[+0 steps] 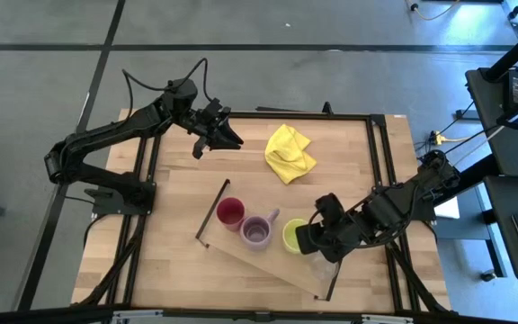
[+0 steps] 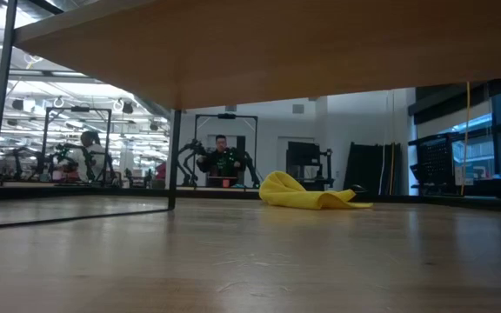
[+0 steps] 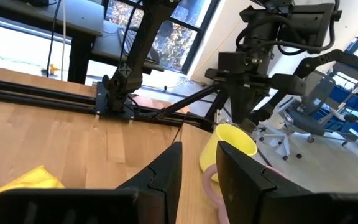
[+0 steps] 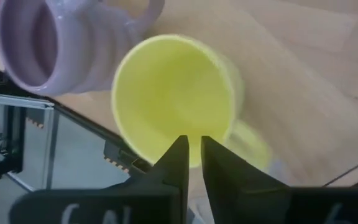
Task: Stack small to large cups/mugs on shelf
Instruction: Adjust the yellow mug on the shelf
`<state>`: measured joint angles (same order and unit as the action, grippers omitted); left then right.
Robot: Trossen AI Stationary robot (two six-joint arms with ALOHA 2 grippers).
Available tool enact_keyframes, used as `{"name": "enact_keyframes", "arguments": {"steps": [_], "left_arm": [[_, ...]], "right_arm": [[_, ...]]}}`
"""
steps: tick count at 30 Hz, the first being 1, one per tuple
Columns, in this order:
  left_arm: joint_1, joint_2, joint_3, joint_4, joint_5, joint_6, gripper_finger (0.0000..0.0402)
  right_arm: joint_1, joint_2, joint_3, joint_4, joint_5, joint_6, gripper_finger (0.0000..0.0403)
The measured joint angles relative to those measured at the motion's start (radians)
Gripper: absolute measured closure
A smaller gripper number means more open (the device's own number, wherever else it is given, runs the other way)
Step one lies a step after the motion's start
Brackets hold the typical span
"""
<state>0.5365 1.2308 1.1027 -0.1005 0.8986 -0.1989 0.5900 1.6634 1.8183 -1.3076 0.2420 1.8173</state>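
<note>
On the light-wood shelf (image 1: 272,264), which lies slantwise across the table, three vessels stand in a row on their bases: a red cup (image 1: 230,212), a purple mug (image 1: 257,232) and a yellow-green mug (image 1: 292,236). A clear glass tumbler (image 1: 323,269) shows faintly at the shelf's near-right end, under my right arm. My right gripper (image 4: 193,144) points steeply down over the yellow-green mug (image 4: 176,99), its fingers a narrow gap apart above the mug's rim. My left gripper (image 1: 229,137) waits open and raised near the table's far edge, with nothing between its fingers. My right gripper stands over the yellow-green mug's rim (image 4: 143,155), on the side next to the handle (image 4: 253,144), coming from above at a slant. The fingers themselves hide that stretch of rim, and I cannot tell whether they touch it. The mug stands upright on the shelf.
A crumpled yellow cloth (image 1: 289,153) lies on the table toward the far right. Thin black rails (image 1: 211,212) stand at the shelf's short ends. Bare tabletop (image 1: 178,261) lies at the near left. A person (image 2: 223,156) sits beyond the table's far edge.
</note>
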Motion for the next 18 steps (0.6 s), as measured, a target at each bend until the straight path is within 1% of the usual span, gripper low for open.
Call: {"name": "enact_keyframes", "arguments": {"steps": [6, 14, 18], "left_arm": [[0.000, 0.000, 0.000, 0.000, 0.000, 0.000, 0.0308], [0.000, 0.000, 0.000, 0.000, -0.002, -0.001, 0.0308], [0.000, 0.000, 0.000, 0.000, -0.022, -0.001, 0.0308]], "right_arm": [[0.000, 0.000, 0.000, -0.117, 0.000, 0.064, 0.0357], [-0.012, 0.001, 0.000, -0.191, -0.008, 0.063, 0.0357], [-0.037, 0.001, -0.001, -0.205, -0.002, 0.034, 0.0357]]}}
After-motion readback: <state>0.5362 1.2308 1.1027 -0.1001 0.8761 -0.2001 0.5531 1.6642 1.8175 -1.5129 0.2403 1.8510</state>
